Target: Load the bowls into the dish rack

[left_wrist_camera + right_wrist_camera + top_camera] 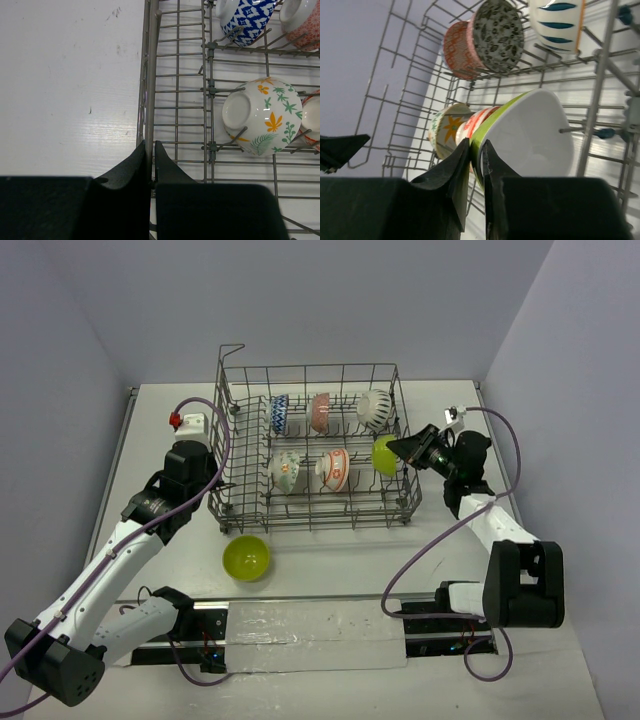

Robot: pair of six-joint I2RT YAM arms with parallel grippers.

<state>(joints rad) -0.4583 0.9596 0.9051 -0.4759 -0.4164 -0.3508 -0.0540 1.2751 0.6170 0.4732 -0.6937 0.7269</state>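
The right gripper (474,150) was seen clamped on the rim of a lime-green bowl (530,130), with one finger laid on the green inside and the other on the white outside. In the top view this bowl was carried on edge at the 3 o'clock end of the near row of the dish rack (300,512). It lay toward 9 o'clock from the right gripper, just beside the red-orange patterned bowl (335,469), with the yellow-floral bowl (286,472) beyond. Its axis was judged to run roughly along the row, so it could be dropped between the tines. Whether it was already seated on them could not be settled, as the wires crowd the wrist view. The left gripper (150,150) was closed on the rim wire at the rack's 9 o'clock side, apparently to steady it. A second lime-green bowl (246,558) was left mouth-up on the table (330,565), off the rack's 7 o'clock corner. It was judged nearer the left arm than the right
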